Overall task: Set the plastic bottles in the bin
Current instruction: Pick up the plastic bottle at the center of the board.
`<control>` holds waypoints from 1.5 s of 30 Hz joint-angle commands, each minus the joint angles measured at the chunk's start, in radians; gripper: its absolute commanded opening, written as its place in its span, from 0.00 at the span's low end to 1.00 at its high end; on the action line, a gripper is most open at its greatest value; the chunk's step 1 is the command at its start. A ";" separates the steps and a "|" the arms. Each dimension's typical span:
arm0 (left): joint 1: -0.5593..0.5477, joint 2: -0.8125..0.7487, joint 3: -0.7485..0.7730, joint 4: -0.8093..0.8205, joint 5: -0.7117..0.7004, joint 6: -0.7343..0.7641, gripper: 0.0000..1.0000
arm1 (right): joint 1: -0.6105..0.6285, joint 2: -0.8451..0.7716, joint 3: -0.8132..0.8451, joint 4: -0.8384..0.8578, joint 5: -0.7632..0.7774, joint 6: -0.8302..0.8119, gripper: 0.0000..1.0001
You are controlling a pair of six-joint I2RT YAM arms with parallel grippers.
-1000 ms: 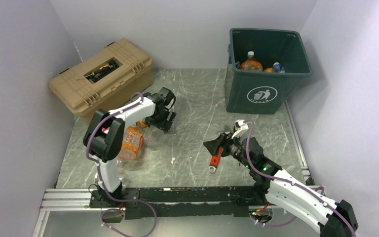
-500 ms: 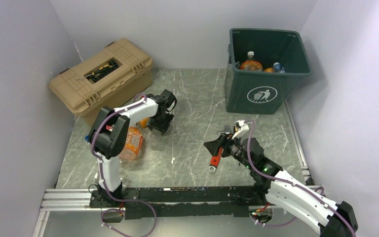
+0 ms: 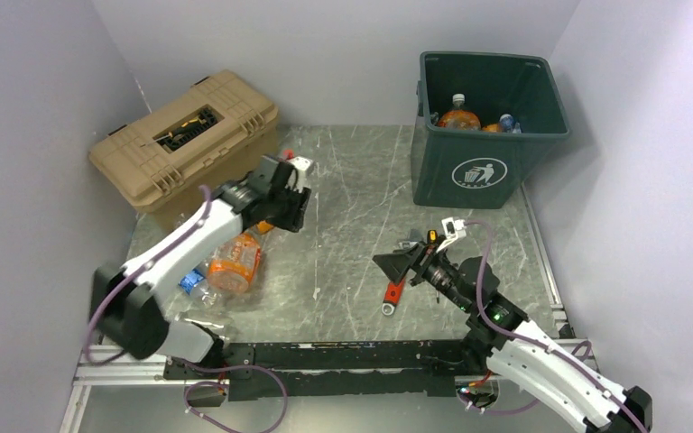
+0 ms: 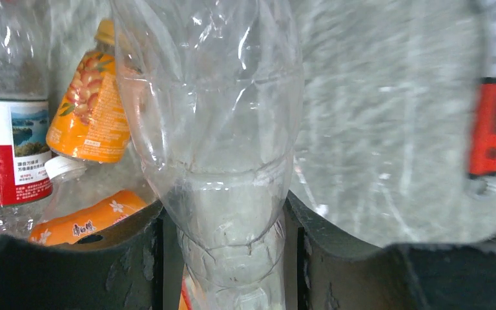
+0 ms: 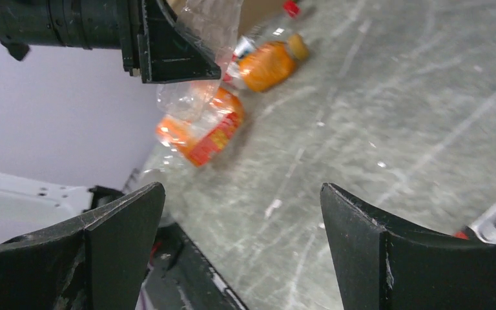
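Observation:
A clear crushed plastic bottle (image 4: 219,161) stands pinched between the fingers of my left gripper (image 4: 226,258), which is shut on it. That gripper (image 3: 287,207) hovers in front of the toolbox, above a cluster of bottles. The cluster includes an orange-labelled crushed bottle (image 3: 235,262), a small orange bottle (image 3: 260,225) and a clear blue-capped one (image 3: 189,281). My right gripper (image 3: 397,264) is open and empty over the middle of the table (image 5: 242,187). The dark green bin (image 3: 483,171) stands at the back right with bottles (image 3: 458,117) inside.
A tan toolbox (image 3: 185,144) sits at the back left. A red-handled wrench (image 3: 394,293) lies on the grey marbled table just under my right gripper. Walls close in on both sides.
My left gripper closed on the clear bottle, and its arm swung out to the left and rose. My right gripper opened wider and shifted slightly.

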 commanded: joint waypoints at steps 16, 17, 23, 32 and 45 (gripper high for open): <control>-0.010 -0.771 -0.516 0.705 0.708 0.091 0.43 | 0.123 0.327 0.607 0.099 -0.177 -0.223 0.89; -0.010 -0.785 -0.533 0.731 0.723 0.085 0.43 | 0.156 0.362 0.648 0.061 -0.143 -0.257 0.89; -0.011 -0.819 -0.577 0.794 0.771 0.081 0.41 | 0.244 0.479 0.738 0.068 -0.055 -0.321 0.90; -0.012 -0.843 -0.606 0.838 0.778 0.081 0.39 | 0.276 0.587 0.854 0.001 0.028 -0.354 0.84; -0.012 -0.837 -0.603 0.815 0.781 0.087 0.38 | 0.277 0.660 0.908 -0.030 -0.027 -0.374 0.65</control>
